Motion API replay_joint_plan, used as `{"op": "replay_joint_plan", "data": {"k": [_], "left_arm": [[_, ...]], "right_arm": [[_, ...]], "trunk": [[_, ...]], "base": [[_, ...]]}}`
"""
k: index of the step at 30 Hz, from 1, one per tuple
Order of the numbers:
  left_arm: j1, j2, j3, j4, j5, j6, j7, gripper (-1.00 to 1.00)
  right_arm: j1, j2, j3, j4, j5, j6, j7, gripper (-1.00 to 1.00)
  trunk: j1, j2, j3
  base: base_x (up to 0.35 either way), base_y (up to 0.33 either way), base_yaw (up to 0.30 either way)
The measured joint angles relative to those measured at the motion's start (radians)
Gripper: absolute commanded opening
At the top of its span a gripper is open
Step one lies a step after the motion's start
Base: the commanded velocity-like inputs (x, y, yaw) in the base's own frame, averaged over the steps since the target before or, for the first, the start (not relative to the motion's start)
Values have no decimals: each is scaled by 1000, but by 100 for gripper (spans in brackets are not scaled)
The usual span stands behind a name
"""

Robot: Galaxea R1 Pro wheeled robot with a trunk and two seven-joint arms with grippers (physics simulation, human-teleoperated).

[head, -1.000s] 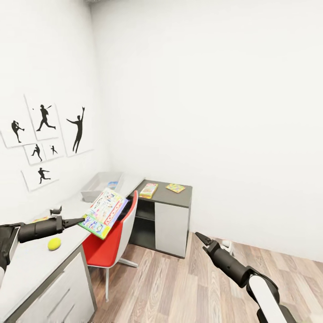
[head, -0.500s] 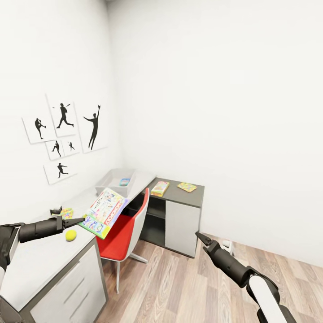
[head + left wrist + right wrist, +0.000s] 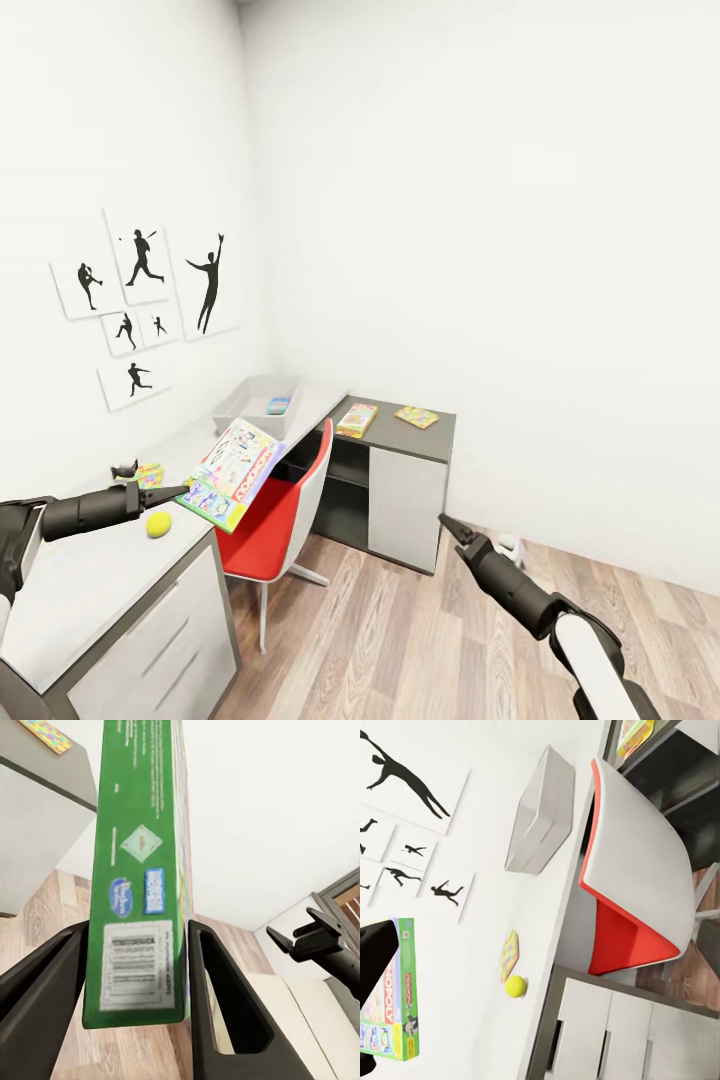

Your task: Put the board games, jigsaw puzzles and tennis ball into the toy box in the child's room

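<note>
Now the left hand (image 3: 178, 491) is clamped on a board game (image 3: 234, 474) held over the tabletop (image 3: 80, 580), short of the toy box (image 3: 255, 405) — next it must carry it there, I think — while the right hand (image 3: 447, 524) hangs apart, empty.

A child's room is showing: baseball prints (image 3: 140, 305) hanging, toys lying on an L-shaped counter (image 3: 90, 575), red chair (image 3: 275, 505) standing alongside.
</note>
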Motion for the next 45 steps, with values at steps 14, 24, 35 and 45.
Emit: {"op": "replay_joint_plan", "data": {"k": [14,24,35,45], "left_arm": [[0,2,8,0,3,-1,0,-100],[0,1,6,0,2,-2,0,-100],[0,-1,6,0,3,-6,0,-100],[0,0,6,0,3,-9,0,-100]], "right_arm": [[0,6,1,-7,-1,-7,2,100],[0,2,2,-12,-1,-4,0,100],[-1,1,-9,-199,-9,261,-36,100],[-50,7,0,-202,-10,326,-108,100]], "trunk": [[0,0,0],[0,0,0],[0,0,0],[0,0,0]], "base": [[113,-81,72],[210,-158,3],[13,-6,0],[14,-1,0]]}}
